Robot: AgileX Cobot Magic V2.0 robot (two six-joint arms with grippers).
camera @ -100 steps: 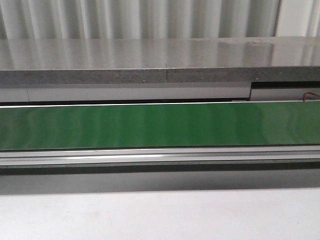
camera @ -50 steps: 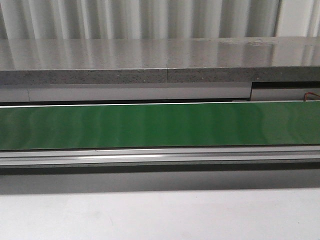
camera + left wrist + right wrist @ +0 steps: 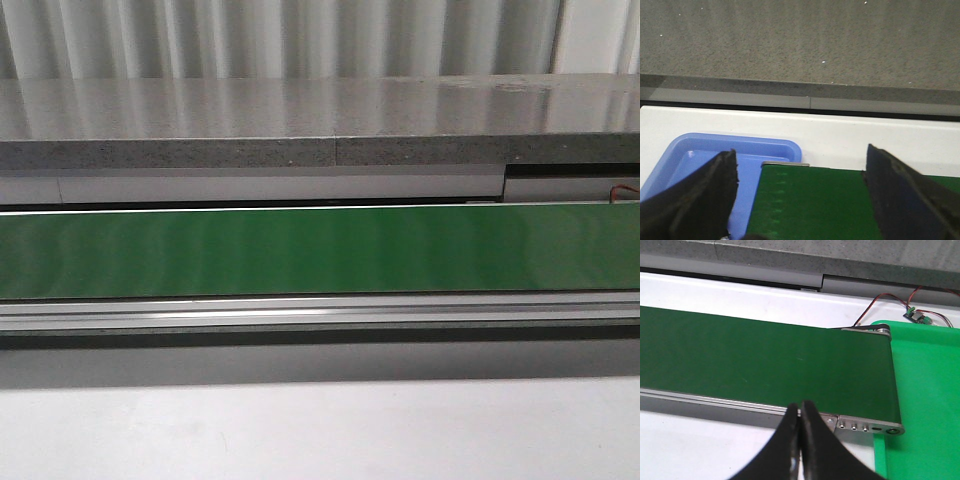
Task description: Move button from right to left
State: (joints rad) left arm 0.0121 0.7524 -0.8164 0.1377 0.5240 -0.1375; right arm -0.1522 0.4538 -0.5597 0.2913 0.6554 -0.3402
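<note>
Across the front view the green belt (image 3: 320, 250) runs from 9 o'clock to 3 o'clock with nothing riding on it, and neither arm shows there. Where the button sits cannot be told from the three views; it is not on any visible stretch of the belt and not on the seen part of the green tray (image 3: 925, 390).

Over the belt's left end, the left pincer (image 3: 800, 200) hangs with its jaws spread wide and nothing between them, the blue tray lying just past that end toward 9 o'clock. At the right end, the right pincer (image 3: 800, 435) has its fingertips pressed together with no visible gap and nothing held, poised above the belt's near rail; the green tray butts against the roller end at 3 o'clock, and a small circuit board (image 3: 916, 315) with red and black wires rests on the white tabletop (image 3: 740, 292) behind it.

Judged from this, how far the task has come cannot be told, since the button cannot be placed. If it has been delivered to the blue tray, little or nothing remains but drawing the left arm back.
</note>
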